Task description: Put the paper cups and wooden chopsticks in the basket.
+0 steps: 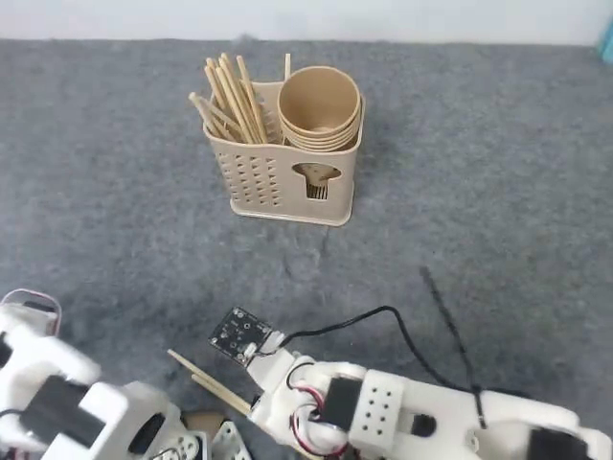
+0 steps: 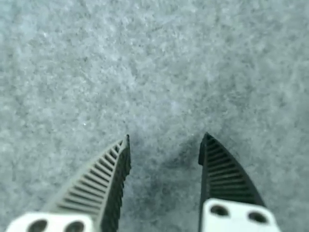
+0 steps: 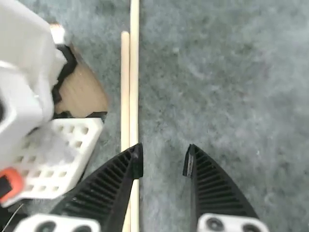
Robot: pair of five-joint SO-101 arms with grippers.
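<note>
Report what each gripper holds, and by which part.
Nothing is held. The left gripper is open over bare carpet. The right gripper is open, and two wooden chopsticks lie on the carpet just outside its gap.

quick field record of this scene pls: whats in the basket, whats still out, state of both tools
basket: upright on the grey carpet, two compartments
in basket: bundle of chopsticks in one compartment, stack of paper cups in the other
still out: two chopsticks lying side by side on the carpet near the arms
left tool: open, over bare carpet, holding nothing
right tool: open, holding nothing; the two chopsticks run past one finger, outside the gap
</note>
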